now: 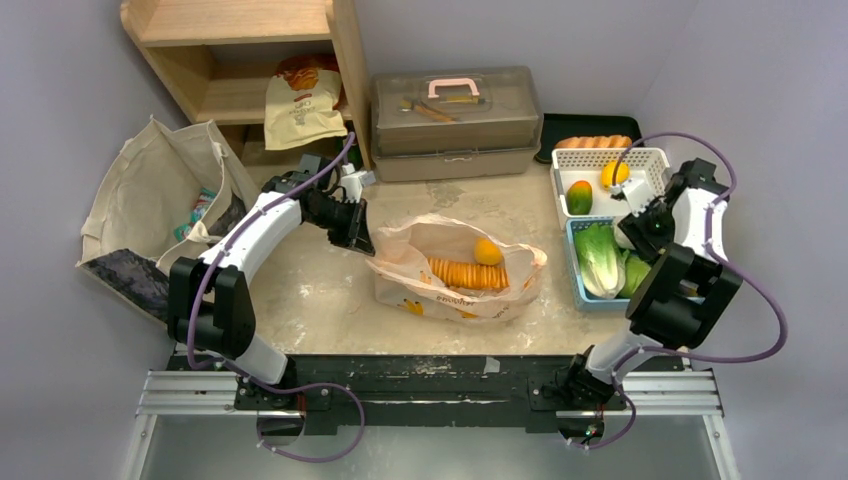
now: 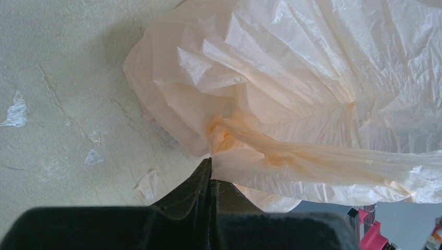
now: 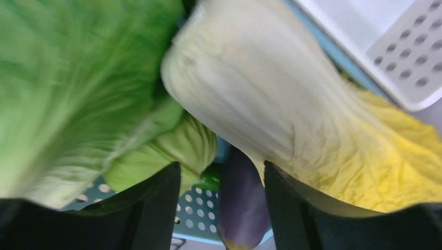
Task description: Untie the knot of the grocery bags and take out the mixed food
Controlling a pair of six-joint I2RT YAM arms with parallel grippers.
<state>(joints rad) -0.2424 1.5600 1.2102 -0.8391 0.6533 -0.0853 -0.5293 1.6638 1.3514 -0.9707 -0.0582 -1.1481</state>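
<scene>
Two arms are at work on a pale, scuffed table [image 1: 330, 290] marked with white flecks and worn patches and enclosed by plain grey walls. The grocery bag [image 1: 450, 300] [image 2: 292, 78] lies slack at the table's centre with its mouth gaping. A long stack of orange crackers [image 1: 468, 274] and one round orange fruit [image 1: 487, 252] are visible inside. At the bag's 10 o'clock corner the left gripper [image 1: 355, 240] [image 2: 210, 164] has its jaws fully together, pinching the thin film. A small orange patch of creased film sits just beyond the fingertips. At 3 o'clock from the bag stands a blue basket [image 1: 576, 275] holding a yellow-green cabbage [image 1: 598, 258] [image 3: 292, 114] and a green leafy head [image 1: 635, 272] [image 3: 68, 78]. The right gripper [image 1: 627, 236] [image 3: 221, 166] is poised over this basket with its jaws about half apart. A purple vegetable [image 3: 240, 208] lies in the gap, and nothing is seen clamped. A white basket [image 1: 645, 158] adjoins at 1 o'clock. The table's far edge carries a clear lidded box [image 1: 455, 120] at 12 o'clock and a wooden shelf [image 1: 240, 30] at 11 o'clock. A canvas tote [image 1: 140, 190] slumps at 10 o'clock.
</scene>
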